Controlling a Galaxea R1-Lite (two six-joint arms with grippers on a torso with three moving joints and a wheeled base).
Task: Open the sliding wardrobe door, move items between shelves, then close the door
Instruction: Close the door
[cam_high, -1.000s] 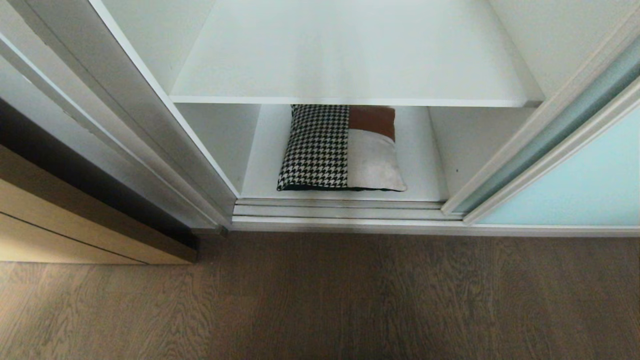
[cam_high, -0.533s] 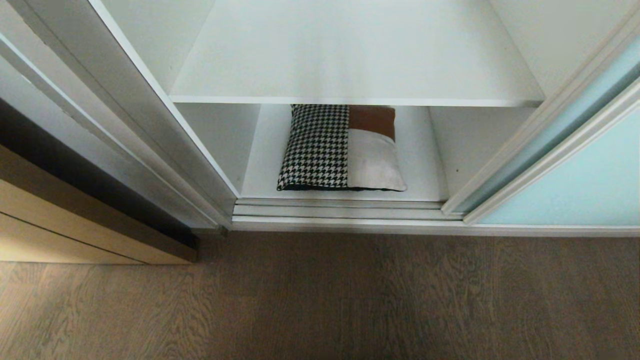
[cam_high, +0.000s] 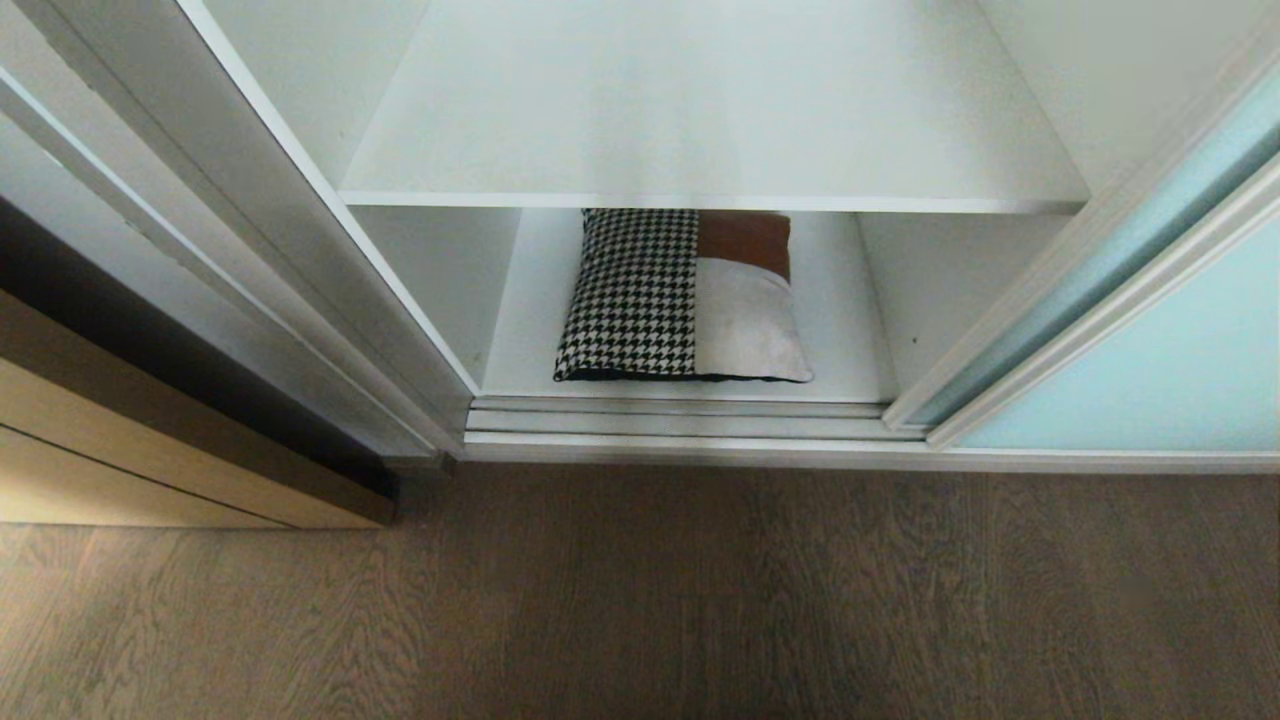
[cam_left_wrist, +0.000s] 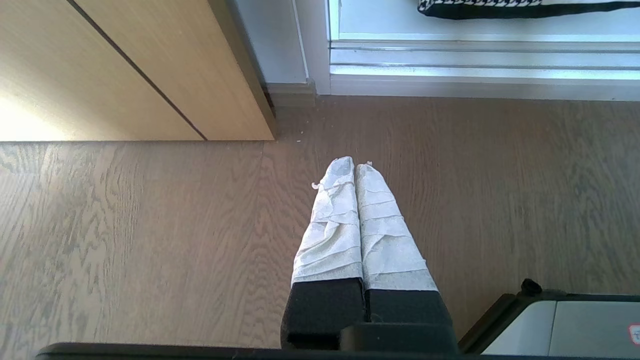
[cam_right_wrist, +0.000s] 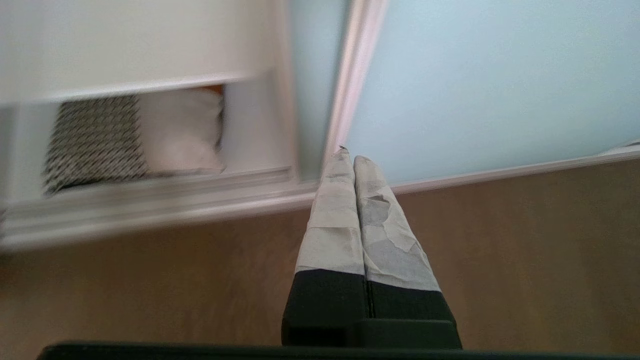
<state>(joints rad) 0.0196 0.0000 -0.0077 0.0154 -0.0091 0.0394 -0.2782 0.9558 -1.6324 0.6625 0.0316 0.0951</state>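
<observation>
Two shelves show in the head view: the upper shelf, bare across the top of the frame, and the lower shelf beneath it, where the cushion-like item lies at the centre of the frame, houndstooth on its left half, brown and beige on its right. The sliding wardrobe door stands pushed aside at the right edge of the frame, its frosted blue-green panel clear of the opening, so the opening step looks done and the moving of the item looks done too, with the closing of the door the step in hand. Neither arm shows in the head view. In its own wrist view the right tool is clenched with nothing between its taped fingers, its tips pointing at the silver frame of the door near the middle of that frame, with the item blurred at the left. The left tool is likewise clenched and empty, hanging over the wooden floor beside the tan cabinet at the upper left. Judging from this, the next move calls for the right tool to bring its closed tips against the door's silver frame and slide the door left across the opening.
</observation>
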